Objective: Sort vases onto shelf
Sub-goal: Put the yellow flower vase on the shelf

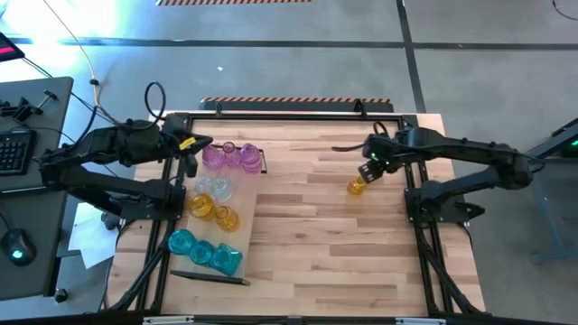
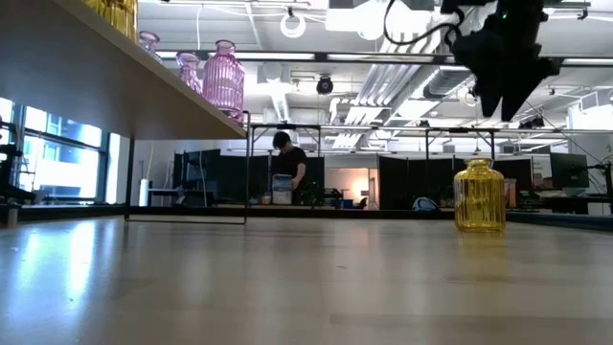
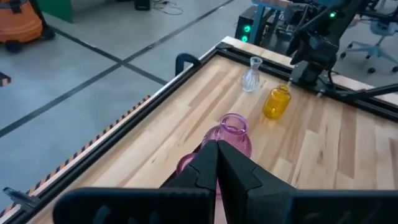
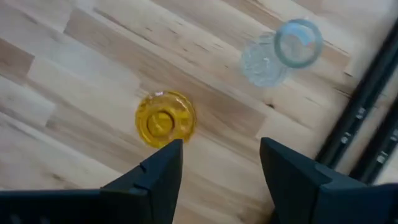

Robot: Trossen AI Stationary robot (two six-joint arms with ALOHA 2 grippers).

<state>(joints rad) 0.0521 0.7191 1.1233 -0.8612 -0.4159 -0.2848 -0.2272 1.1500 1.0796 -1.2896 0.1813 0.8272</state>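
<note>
A: Where do we stand with the right gripper?

B: We see it hanging above the right side of the surface, fingers parted with nothing between them. The yellow vase stands upright on the wood just below it, free of the fingers. In the low view the gripper is clearly above the vase's mouth, not touching it.

A: And the clear vase?

B: Near the yellow one, toward the far right corner of the surface, close to the black frame rail. Upright, as far as we can tell.

A: The left gripper?

B: Fingers pressed together, holding nothing. It hovers over the far end of the shelf, just beside the pink vases.

A: What do we have on the shelf?

B: From far end to near end: the pink ones, then clear vases, then amber-yellow vases, then teal vases. The shelf lies along the left side of the surface, with a thin dark rail at its near end.

A: Anyone about?

B: A person stands far back in the room, well away from the arms.
</note>
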